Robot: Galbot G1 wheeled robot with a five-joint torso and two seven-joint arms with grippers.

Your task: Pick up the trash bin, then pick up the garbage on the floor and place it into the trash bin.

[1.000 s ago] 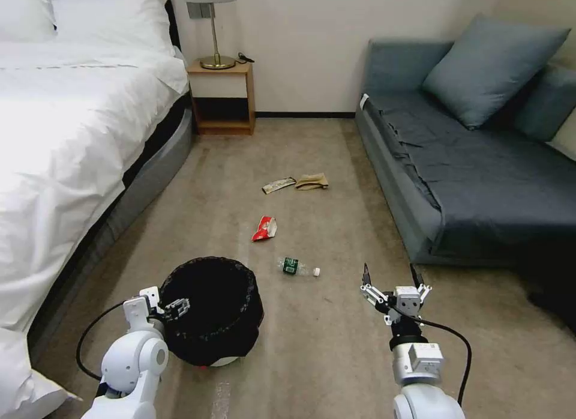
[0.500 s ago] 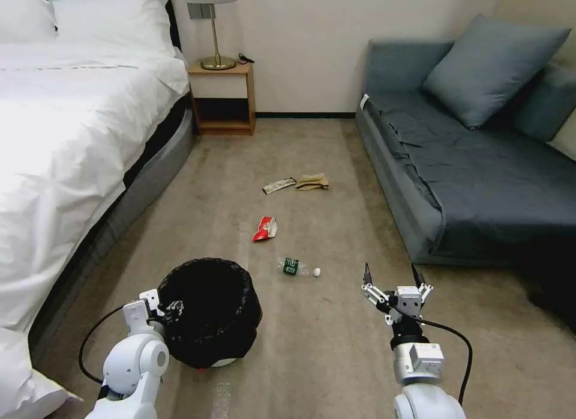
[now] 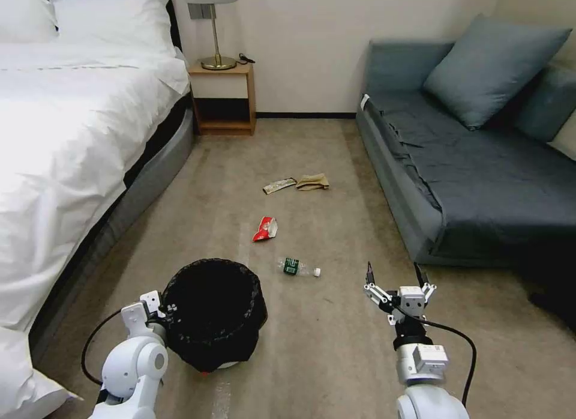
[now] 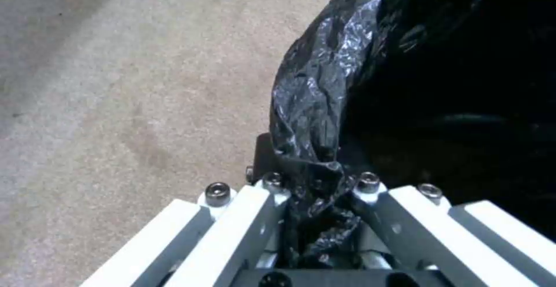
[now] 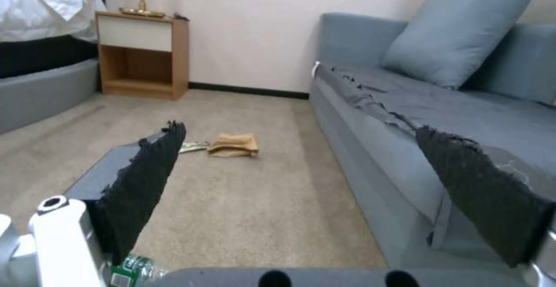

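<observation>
With our left hand (image 3: pixel 166 308) clamped on the trash bin (image 3: pixel 215 314) rim, bin pickup appears underway; next, our right hand (image 3: pixel 396 276), fingers apart, must reach the bottle (image 3: pixel 296 267).

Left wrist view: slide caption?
Left gripper shut on the trash bin rim, black liner pinched between its fingers.

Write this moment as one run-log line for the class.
left gripper: shut on trash bin rim | right gripper: open, idle | bottle, three other litter items: on floor
</observation>
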